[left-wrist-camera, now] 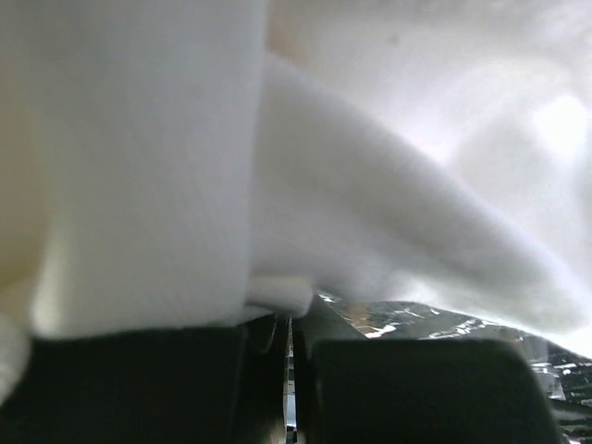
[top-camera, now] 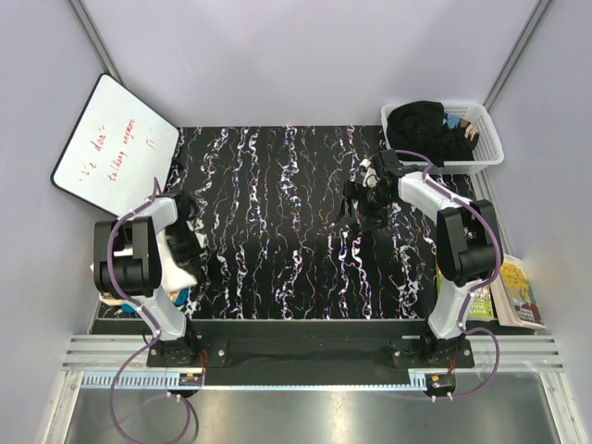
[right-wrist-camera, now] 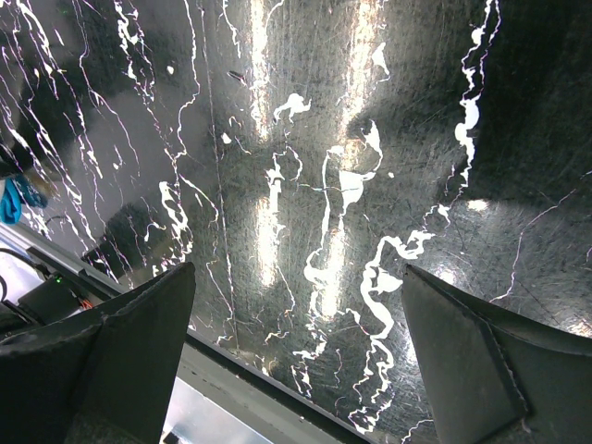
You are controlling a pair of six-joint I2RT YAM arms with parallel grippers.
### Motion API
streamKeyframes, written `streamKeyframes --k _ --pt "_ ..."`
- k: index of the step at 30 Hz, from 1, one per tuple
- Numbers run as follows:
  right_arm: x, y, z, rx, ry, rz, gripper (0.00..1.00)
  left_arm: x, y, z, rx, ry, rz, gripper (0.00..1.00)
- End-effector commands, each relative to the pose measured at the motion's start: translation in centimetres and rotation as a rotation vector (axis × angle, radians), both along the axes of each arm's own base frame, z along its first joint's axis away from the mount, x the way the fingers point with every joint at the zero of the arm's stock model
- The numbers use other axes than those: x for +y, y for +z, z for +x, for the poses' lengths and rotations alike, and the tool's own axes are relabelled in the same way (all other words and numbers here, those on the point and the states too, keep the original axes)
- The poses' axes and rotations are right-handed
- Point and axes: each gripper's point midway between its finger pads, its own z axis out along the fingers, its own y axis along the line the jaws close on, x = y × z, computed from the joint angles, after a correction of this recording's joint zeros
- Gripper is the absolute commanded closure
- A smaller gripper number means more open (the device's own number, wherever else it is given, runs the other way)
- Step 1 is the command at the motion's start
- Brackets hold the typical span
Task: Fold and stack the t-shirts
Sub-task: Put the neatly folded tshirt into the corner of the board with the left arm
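A white t-shirt [top-camera: 178, 266] lies bunched at the table's left edge, largely hidden under my left arm. It fills the left wrist view [left-wrist-camera: 370, 185]; no print shows. A teal-blue bit of cloth [top-camera: 180, 296] peeks out below it and shows at the left edge of the right wrist view [right-wrist-camera: 9, 199]. I can make out only a bit of the peach shirt. My left gripper [top-camera: 190, 248] [left-wrist-camera: 287, 319] is down in the white cloth, its jaws closed to a thin slit with a fold at the tips. My right gripper [top-camera: 365, 199] [right-wrist-camera: 298, 269] hangs open and empty above the black marbled table [top-camera: 277, 231].
A white basket [top-camera: 490, 139] of dark clothes stands at the back right. A whiteboard [top-camera: 116, 148] leans at the back left. Books [top-camera: 518, 291] lie off the table's right edge. The table's near rail [right-wrist-camera: 240, 388] shows under the right gripper.
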Motion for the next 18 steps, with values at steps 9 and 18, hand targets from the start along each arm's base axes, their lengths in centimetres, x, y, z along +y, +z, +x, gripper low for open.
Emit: streamKeyframes --k 9,18 --pt "0.0 2.0 0.9 -0.067 -0.004 0.009 0.0 -0.4 6.9 4.8 -0.27 -0.154 0.031 0.01" --pt "-2.8 2.7 2.7 -0.124 -0.071 -0.121 0.0 -7.1 12.7 9.0 -0.422 -0.388 -0.033 0.01"
